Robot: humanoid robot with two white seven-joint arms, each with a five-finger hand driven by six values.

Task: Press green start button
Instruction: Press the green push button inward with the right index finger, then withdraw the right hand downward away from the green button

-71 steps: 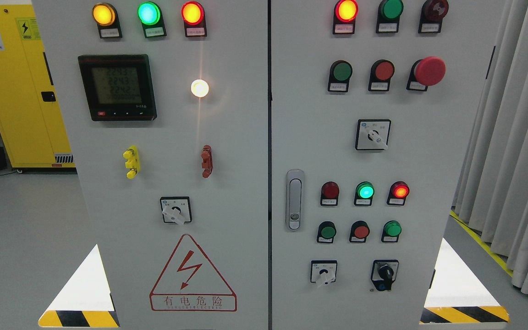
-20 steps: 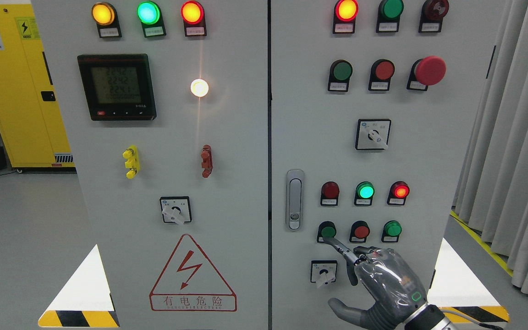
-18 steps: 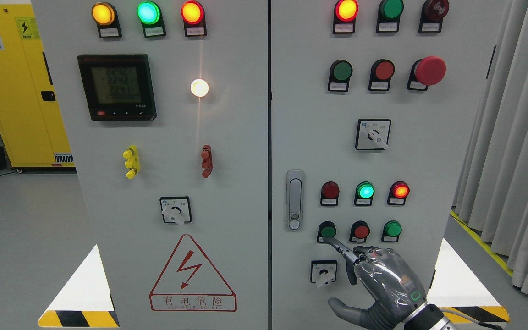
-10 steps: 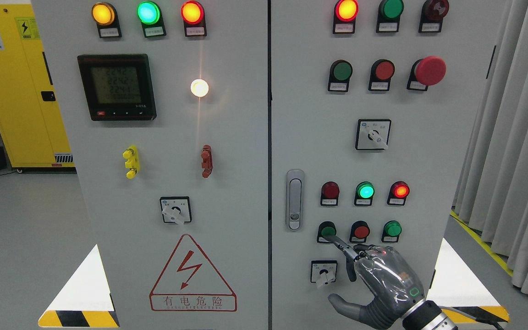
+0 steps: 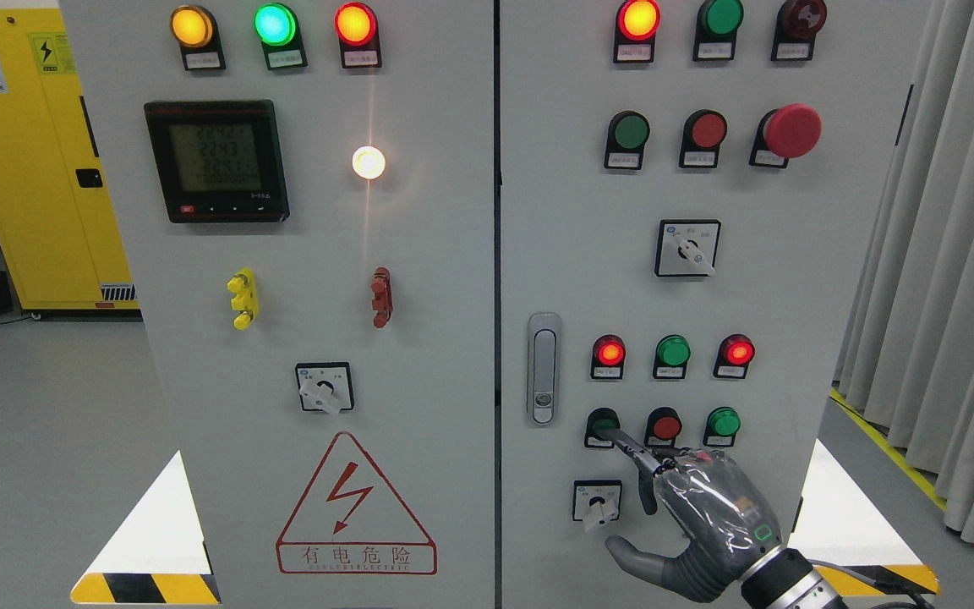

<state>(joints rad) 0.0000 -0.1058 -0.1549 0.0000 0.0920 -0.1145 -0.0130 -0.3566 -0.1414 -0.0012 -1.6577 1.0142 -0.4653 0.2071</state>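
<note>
Fingertip contact marks this moment: the right hand [image 5: 707,516] comes up from the lower right corner, its index finger [image 5: 632,451] stretched out straight and slanting up to the left, with the tip resting on the green start button [image 5: 602,422]. That button sits at the left end of the lowest row of push buttons on the right cabinet door [image 5: 571,211], just above and to the left of the hand's knuckles. The other fingers are curled in toward the palm and the thumb [image 5: 635,558] sticks out low to the left; the hand holds nothing.

Just right of the pressed button stand a red button [image 5: 665,425] and another green button [image 5: 722,422], both clear of the finger. One row higher, the left red lamp [image 5: 610,351] glows, the green lamp [image 5: 672,351] in the middle looks unlit, and the right red lamp [image 5: 738,351] glows. Below the pressed button, a small rotary switch [image 5: 597,502] lies just left of the hand's curled fingers. The door handle [image 5: 544,368] is to the left of the button rows. A red mushroom button [image 5: 791,131] sits high on the same door, well apart from the hand.
</note>
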